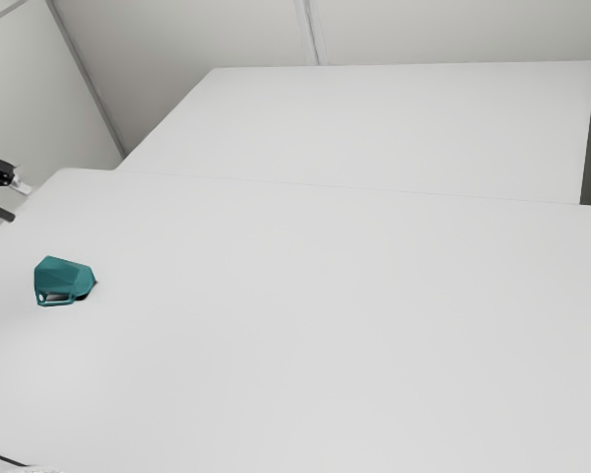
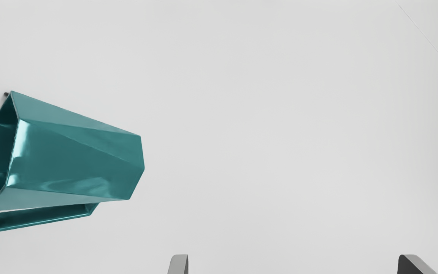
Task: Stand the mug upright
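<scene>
Teal mug [image 1: 65, 279] on its side on the table [image 1: 305, 325], end effector [image 1: 18, 201] (fingers wide apart) above.

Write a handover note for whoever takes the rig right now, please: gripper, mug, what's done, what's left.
Gripper: open and empty, apart from the mug, at the exterior view's left edge.
Mug: the faceted, glossy teal mug lies on its side on the white table, narrower end towards the fingers, open mouth facing away from them; its angular handle is at its side.
Done: neither grasping nor righting.
Left: grasp the mug, turn it mouth up, set it on its base, release. I'd watch the handle when lining up the fingers.
</scene>
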Motion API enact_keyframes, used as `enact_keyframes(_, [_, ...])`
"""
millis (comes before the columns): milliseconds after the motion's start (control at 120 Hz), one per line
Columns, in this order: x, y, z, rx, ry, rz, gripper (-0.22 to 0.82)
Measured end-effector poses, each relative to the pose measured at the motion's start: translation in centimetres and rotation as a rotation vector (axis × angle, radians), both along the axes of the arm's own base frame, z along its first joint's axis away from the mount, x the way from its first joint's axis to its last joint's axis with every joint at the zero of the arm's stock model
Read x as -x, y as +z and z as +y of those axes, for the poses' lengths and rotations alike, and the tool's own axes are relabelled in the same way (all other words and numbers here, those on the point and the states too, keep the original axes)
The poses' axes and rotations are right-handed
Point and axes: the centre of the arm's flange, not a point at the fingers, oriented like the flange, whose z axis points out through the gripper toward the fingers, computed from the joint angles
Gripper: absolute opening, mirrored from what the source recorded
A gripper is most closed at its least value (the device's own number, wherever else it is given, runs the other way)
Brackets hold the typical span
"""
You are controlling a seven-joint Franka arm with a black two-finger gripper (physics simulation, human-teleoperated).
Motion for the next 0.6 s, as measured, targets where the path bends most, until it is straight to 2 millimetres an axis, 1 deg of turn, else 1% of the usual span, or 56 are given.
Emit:
enact_keyframes(117, [1.1, -2.9, 4.1, 0.052, -0.003, -0.078, 0.60])
enact_keyframes(175, [1.8, -4.7, 5.7, 0.075, -0.002, -0.100, 0.60])
enact_keyframes(233, [2.1, -6.6, 7.0, 0.098, -0.010, -0.127, 0.60])
enact_keyframes(283, [2.1, -8.6, 7.6, 0.118, -0.018, -0.137, 0.60])
enact_keyframes(375, [2.3, -11.5, 8.7, 0.138, -0.029, -0.148, 0.60])
enact_keyframes(525, [3.0, -15.7, 9.6, 0.181, -0.031, -0.169, 0.60])
enact_keyframes(600, [2.8, -17.2, 10.1, 0.192, -0.033, -0.198, 0.60])
